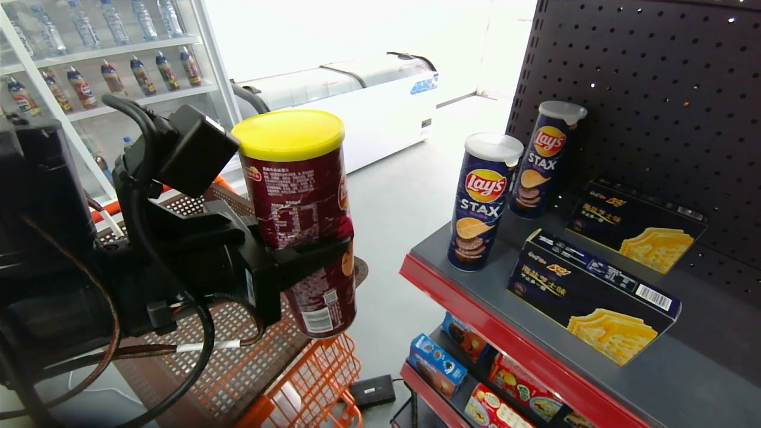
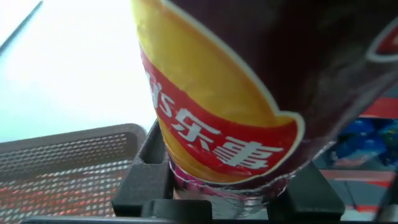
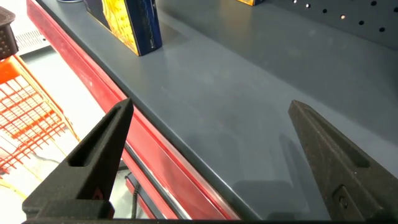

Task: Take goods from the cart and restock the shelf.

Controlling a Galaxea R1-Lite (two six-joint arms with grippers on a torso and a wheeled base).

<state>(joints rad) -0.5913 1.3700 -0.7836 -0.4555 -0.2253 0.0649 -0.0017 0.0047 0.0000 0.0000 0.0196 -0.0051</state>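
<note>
A maroon chip can with a yellow lid (image 1: pixel 297 202) hangs upright above the orange cart (image 1: pixel 309 380), with my left gripper (image 1: pixel 297 252) shut around its lower middle. Close up, the can (image 2: pixel 236 106) shows its red and yellow label, pinched between black fingers (image 2: pixel 146 180). To the right is the grey shelf with a red front edge (image 1: pixel 487 327). My right gripper (image 3: pixel 217 162) stands open over the bare shelf board (image 3: pixel 249 93), nothing between its fingers.
Two dark blue chip cans (image 1: pixel 483 199) (image 1: pixel 544 157) stand at the shelf's left end. Two dark cracker boxes (image 1: pixel 594 294) (image 1: pixel 636 223) lean beside them before a pegboard back (image 1: pixel 654 89). Snack packs (image 1: pixel 437 362) fill lower shelves. A drinks fridge (image 1: pixel 107 65) and chest freezer (image 1: pixel 368 101) stand behind.
</note>
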